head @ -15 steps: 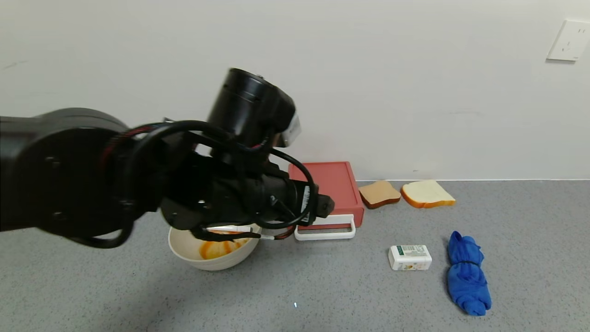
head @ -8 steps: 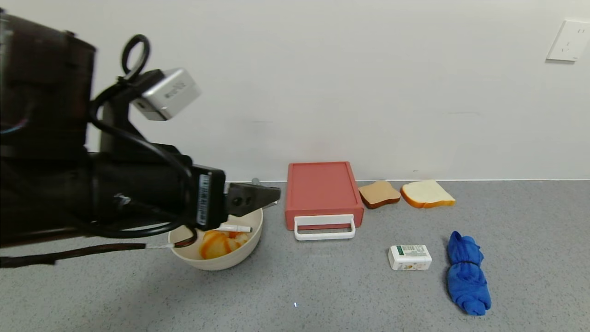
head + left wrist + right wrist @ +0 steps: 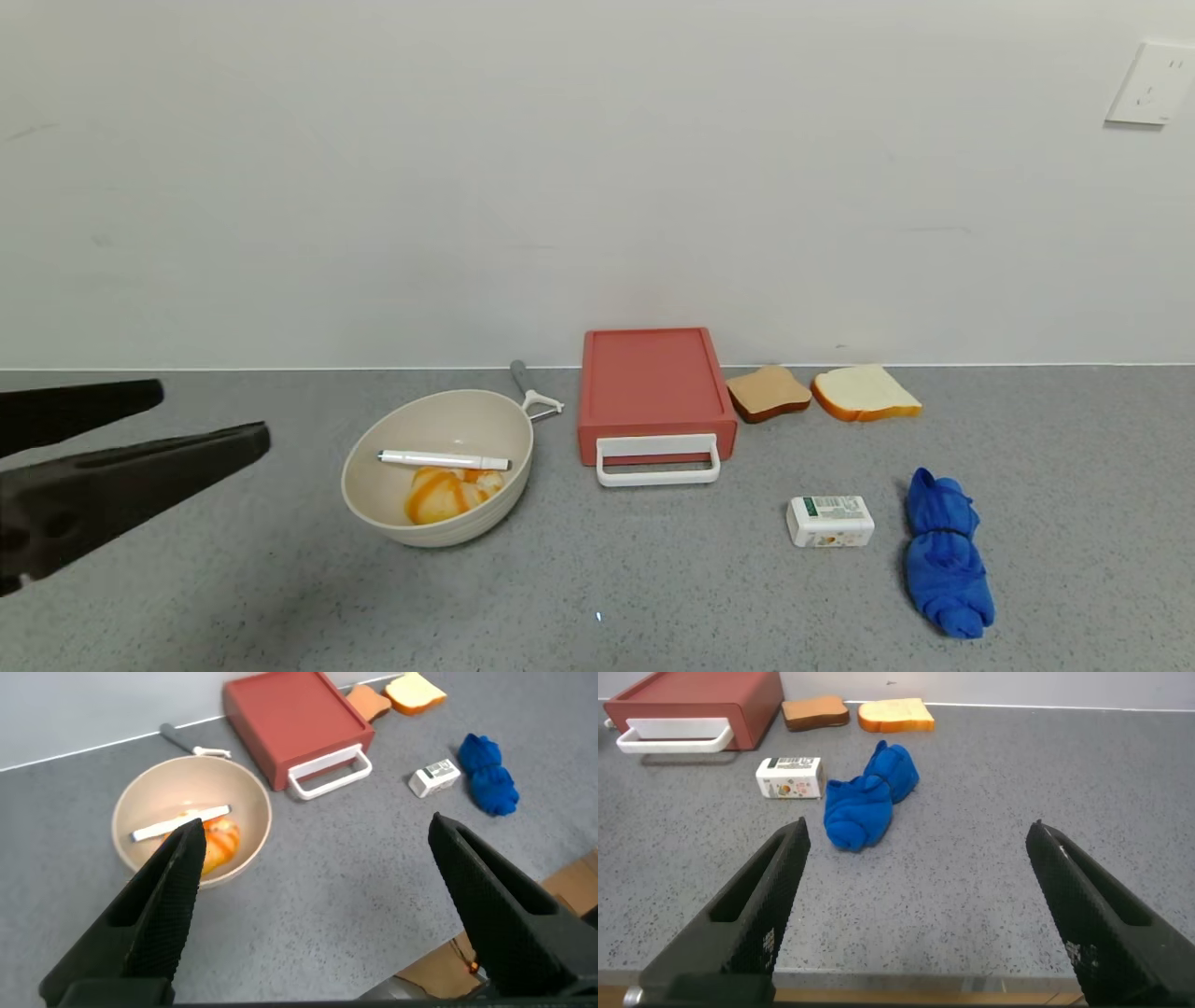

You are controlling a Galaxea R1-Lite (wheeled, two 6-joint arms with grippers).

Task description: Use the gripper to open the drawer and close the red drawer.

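One second earlier the left gripper (image 3: 201, 420) had been reaching over the front of the drawer (image 3: 655, 392); half a second later it had pulled back over the bowl (image 3: 437, 467), and by this moment it had retreated to the far left edge of the head view, well apart from the drawer. Its fingers (image 3: 159, 462) stood released, spread with nothing between them, as the left wrist view also showed (image 3: 308, 887).

The drawer sat on the tabletop (image 3: 597, 579) against the wall, between the bowl and the two slices of bread (image 3: 822, 392). Its tray looked pushed fully home in the red case, the white handle (image 3: 658, 460) lying flush at the front, touched by nothing. The drawer's position seemed unchanged across all three head views.

My reading was that the closing push had been finished and the arm was withdrawing, so the task appeared at or very near its end. Whether the drawer had been opened beforehand could not be judged from these views.

The right gripper (image 3: 915, 905) hung idle above the near right of the tabletop, fingers parted and empty, with the blue cloth (image 3: 868, 798) and small white box (image 3: 789, 777) lying ahead of it.
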